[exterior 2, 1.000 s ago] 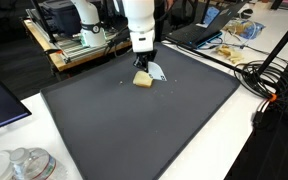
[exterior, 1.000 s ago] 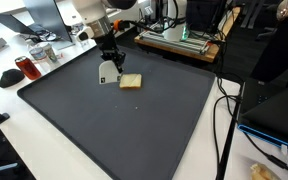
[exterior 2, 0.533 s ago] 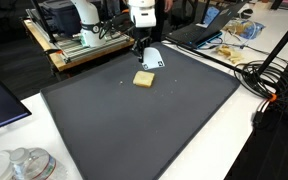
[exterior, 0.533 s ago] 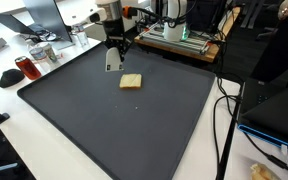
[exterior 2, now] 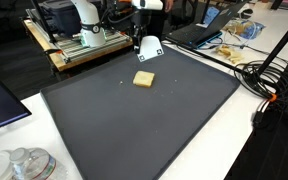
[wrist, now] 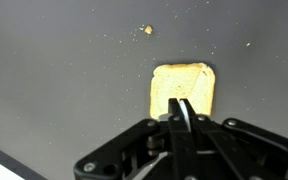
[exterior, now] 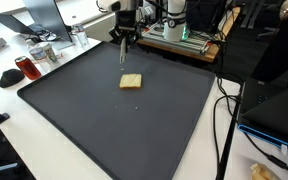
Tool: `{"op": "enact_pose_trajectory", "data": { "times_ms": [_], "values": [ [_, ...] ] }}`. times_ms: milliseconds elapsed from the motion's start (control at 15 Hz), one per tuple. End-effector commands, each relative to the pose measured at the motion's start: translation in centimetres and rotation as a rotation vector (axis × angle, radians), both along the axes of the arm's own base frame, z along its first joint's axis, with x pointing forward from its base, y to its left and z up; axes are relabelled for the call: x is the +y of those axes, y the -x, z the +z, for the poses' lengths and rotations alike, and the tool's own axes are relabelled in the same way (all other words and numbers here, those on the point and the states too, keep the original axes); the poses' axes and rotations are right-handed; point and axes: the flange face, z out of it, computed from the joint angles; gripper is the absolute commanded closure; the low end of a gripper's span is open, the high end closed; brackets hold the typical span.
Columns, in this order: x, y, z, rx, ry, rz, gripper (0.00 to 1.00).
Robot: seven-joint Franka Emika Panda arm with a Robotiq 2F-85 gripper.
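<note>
Gripper (wrist: pixel 181 112) clenched on something thin and white, I have lifted off the flat black mat (exterior: pixel 134 130). Small square golden slice of toast (wrist: pixel 180 88) lies apart below, at twelve o'clock from my fingertips, untouched now.

Dark grey mat (exterior: pixel 134 130) with one toast slice (exterior: pixel 131 81) and scattered crumbs (wrist: pixel 148 30)
</note>
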Motion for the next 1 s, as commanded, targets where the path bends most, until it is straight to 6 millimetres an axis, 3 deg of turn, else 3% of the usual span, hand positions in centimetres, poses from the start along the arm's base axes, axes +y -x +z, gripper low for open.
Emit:
{"op": "enact_pose_trajectory", "data": {
  "times_ms": [0, 333, 600, 933],
  "values": [
    [0.4, 0.1, 0.1, 0.002, 0.000, 0.006, 0.96],
    [0.1, 0.0, -0.1, 0.005, 0.000, 0.001, 0.99],
    [1.2, -0.1, -0.7, 0.149, 0.101, 0.124, 0.99],
    [2.9, -0.6, -2.9, 0.280, 0.168, 0.259, 0.99]
  ]
}}
